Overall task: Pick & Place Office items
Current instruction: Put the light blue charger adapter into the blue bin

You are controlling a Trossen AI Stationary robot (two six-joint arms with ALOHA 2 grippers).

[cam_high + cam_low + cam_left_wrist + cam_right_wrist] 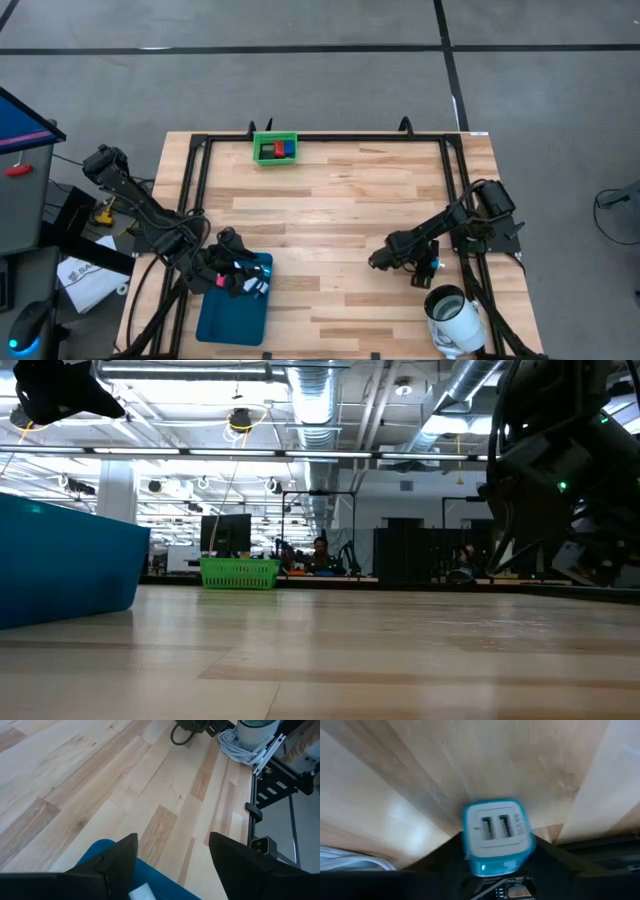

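A small cube-like office item (pixel 495 827), cyan with a white face bearing two slots, sits between the dark fingers of my right gripper (pixel 497 845), which is shut on it. In the high view that gripper (pixel 380 262) is low over the table's right half and hides most of the item. My left gripper (pixel 172 845) hangs open over the teal tray (pixel 232 305) at the near left. A white bit (pixel 141 892) shows below it in the tray. Red and blue pieces lie in the green bin (pixel 275 148) at the far edge. My right gripper pinches the cyan item by two opposite sides (pixel 472 855), one finger on each. The fingers slant down at it toward the table's right side. Its slotted white face is turned toward the wrist. The wood is close behind it; I cannot tell whether it is lifted.
A large white mug-like cylinder (pixel 455 318) with a coiled white cable (pixel 235 745) stands at the near right corner. A black frame (pixel 325 138) runs around the table top. Bare wood lies between the two arms and up to the bin.
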